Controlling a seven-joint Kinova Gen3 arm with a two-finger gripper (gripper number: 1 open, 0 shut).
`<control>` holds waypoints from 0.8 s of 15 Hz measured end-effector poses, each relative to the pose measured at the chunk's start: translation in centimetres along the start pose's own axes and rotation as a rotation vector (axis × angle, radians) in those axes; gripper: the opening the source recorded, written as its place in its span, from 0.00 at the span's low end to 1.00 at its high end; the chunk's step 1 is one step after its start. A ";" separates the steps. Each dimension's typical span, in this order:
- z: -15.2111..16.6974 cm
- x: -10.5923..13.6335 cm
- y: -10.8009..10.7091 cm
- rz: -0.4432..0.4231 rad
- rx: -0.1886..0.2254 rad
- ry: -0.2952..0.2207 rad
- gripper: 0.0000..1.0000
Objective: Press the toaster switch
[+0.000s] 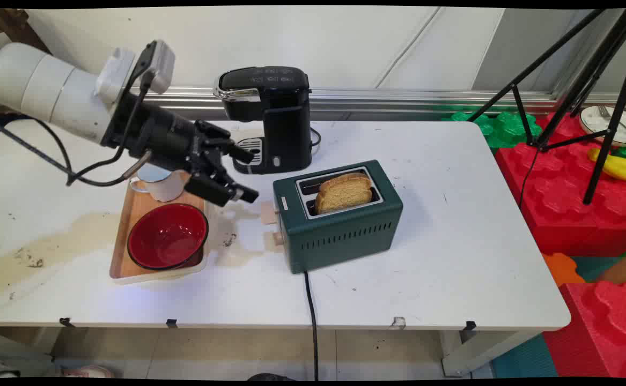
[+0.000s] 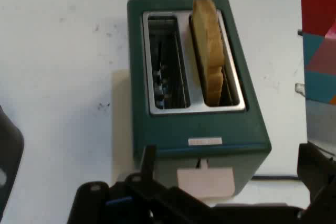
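Main view: gripper, fingers spread and holding nothing, hovers beside the green toaster on the worktop, facing its lever; a bread slice stands in one slot.

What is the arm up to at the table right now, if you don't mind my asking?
The gripper is open, holds nothing, and hovers beside the lever end of the green toaster, close to its pale lever. A slice of bread stands up out of one slot; the other slot is empty. Behind the gripper, a wooden tray carries a red bowl and a white mug. A black coffee machine stands at the back of the table.
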 end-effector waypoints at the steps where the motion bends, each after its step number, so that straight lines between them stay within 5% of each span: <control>1: -0.1 -0.5 -0.1 0.005 0.001 -0.004 1.00; 9: 1.1 -2.9 -0.4 0.039 0.010 -0.017 1.00; 10: 1.3 -3.1 -0.4 0.043 0.009 -0.016 0.00; 12: 1.5 -3.3 -0.3 0.051 0.008 -0.015 0.00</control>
